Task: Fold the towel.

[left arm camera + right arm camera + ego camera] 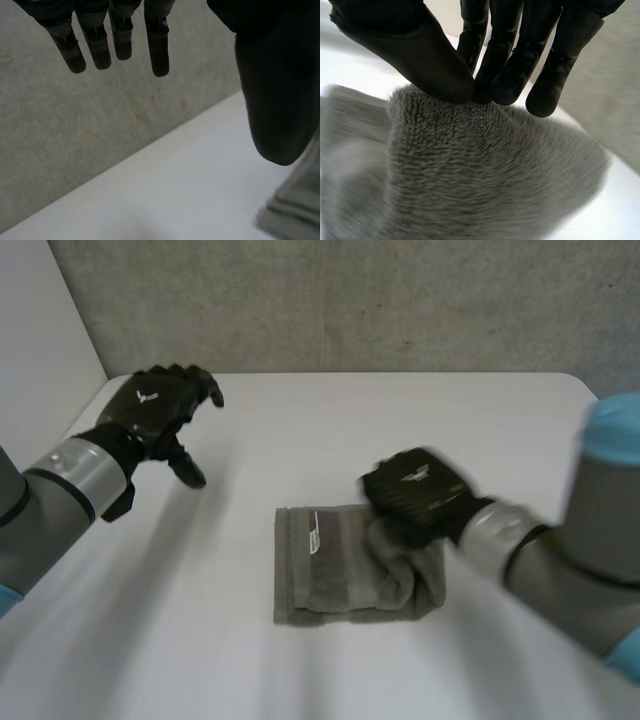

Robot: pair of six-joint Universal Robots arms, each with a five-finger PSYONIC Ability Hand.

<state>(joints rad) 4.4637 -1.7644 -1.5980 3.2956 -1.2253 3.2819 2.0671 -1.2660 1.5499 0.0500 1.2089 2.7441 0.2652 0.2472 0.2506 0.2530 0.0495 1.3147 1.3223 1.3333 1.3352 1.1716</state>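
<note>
You have the towel (335,575) lying on the table (300,430), with the wall (350,300) behind the table at 12 o'clock. Your right hand (415,490) is on the towel's 1 o'clock corner, pinching the cloth. Your left hand (160,405) hangs well apart at the towel's 10 o'clock, fingers straight.

The towel (470,165) is grey, rough looped terry cloth; the counter (300,420) smooth matt white; the right robot hand (415,490) matt black.

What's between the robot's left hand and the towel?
Just bare white table between the left hand and the towel, seen in the head view.
</note>
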